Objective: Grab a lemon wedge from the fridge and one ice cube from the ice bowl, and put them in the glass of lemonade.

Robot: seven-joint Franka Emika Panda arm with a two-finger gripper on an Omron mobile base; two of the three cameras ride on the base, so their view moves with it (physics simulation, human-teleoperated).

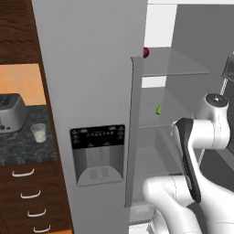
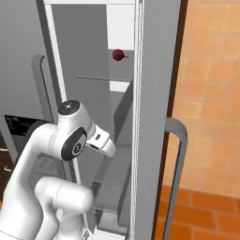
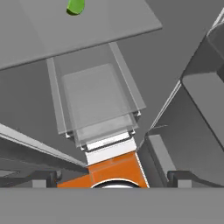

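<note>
The grey fridge (image 1: pixel 91 68) has its right door swung open and its left door, with the black dispenser panel, closed. The lemon wedge (image 1: pixel 158 109), tiny and yellow-green, lies on a middle glass shelf inside. In the hand view the lemon wedge (image 3: pixel 75 6) sits at the top edge, on the shelf above a clear drawer. My gripper (image 3: pixel 111 179) is open and empty, its dark fingertips (image 3: pixel 43 177) far apart, inside the fridge opening in front of and above the wedge's shelf. The glass of lemonade (image 1: pixel 38 132) stands on the dark counter left of the fridge. The ice bowl and ice cube are out of view.
A small dark red fruit (image 1: pixel 146 52) sits on the upper shelf, also the fruit (image 2: pixel 117 55) in the right base view. A toaster (image 1: pixel 11 112) stands behind the glass. The open door (image 2: pixel 157 117) with its long handle flanks the arm on the right. A clear drawer (image 3: pixel 98 100) lies below the hand.
</note>
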